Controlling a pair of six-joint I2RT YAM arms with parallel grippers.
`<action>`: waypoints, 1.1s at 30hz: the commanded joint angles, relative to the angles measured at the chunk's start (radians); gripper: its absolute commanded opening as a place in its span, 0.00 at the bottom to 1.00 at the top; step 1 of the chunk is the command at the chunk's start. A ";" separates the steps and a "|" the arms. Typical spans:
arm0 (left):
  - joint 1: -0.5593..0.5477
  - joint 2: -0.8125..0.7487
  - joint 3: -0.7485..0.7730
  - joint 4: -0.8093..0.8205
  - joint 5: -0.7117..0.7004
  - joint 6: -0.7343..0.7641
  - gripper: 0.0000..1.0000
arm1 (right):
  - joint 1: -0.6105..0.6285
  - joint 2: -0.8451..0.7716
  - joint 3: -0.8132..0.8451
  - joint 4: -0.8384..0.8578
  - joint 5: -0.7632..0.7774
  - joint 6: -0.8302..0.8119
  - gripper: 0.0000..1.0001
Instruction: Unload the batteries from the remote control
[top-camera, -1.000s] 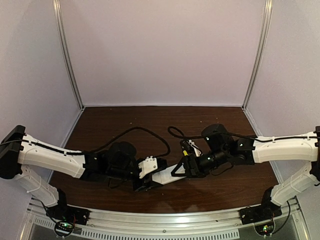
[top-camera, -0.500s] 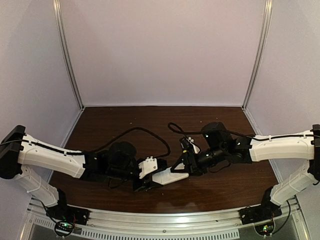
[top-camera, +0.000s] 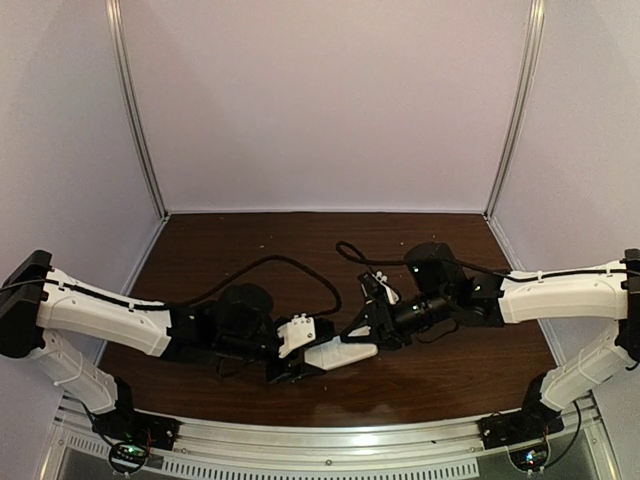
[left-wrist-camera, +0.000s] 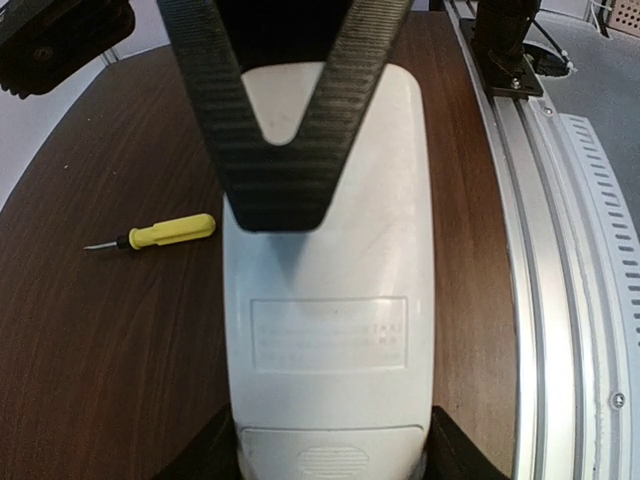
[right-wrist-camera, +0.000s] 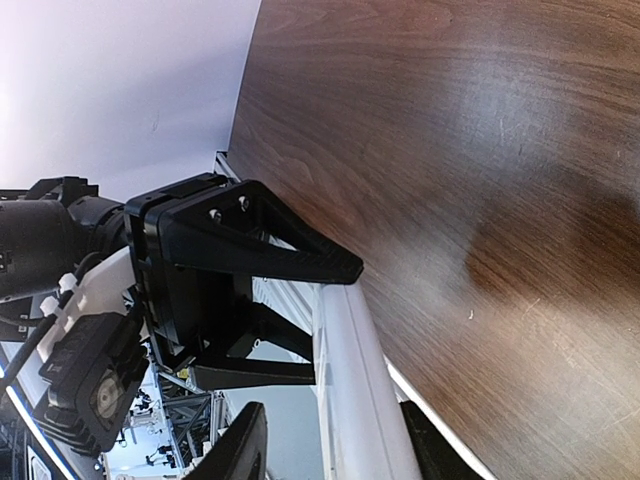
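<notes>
Top external view: the left gripper (top-camera: 290, 358) is closed across the width of the remote control (top-camera: 340, 352) and holds its near end above the brown table (top-camera: 230, 245).

Left wrist view, from left to right:
- A yellow-handled screwdriver (left-wrist-camera: 165, 231) lies on the table, well apart from the remote.
- The remote's plain face points up. It carries a faint rectangular label (left-wrist-camera: 328, 335) and a ridged battery cover (left-wrist-camera: 330, 455).
- The cover sits in place, so the contents of the compartment are hidden.

The right gripper (top-camera: 362, 322) straddles the remote's far end, one finger (left-wrist-camera: 275, 150) over the face. In the right wrist view, a gap shows between one jaw and the remote, so this gripper is not clamped.
</notes>
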 joint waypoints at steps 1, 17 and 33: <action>0.002 0.017 0.013 0.040 -0.008 0.011 0.00 | -0.005 0.009 -0.025 0.035 -0.030 0.001 0.43; 0.002 0.026 0.020 0.037 -0.025 0.008 0.00 | -0.003 0.034 -0.053 0.048 -0.029 0.000 0.35; 0.001 0.041 0.028 0.028 -0.033 0.009 0.00 | -0.002 0.041 -0.047 0.047 -0.008 -0.004 0.28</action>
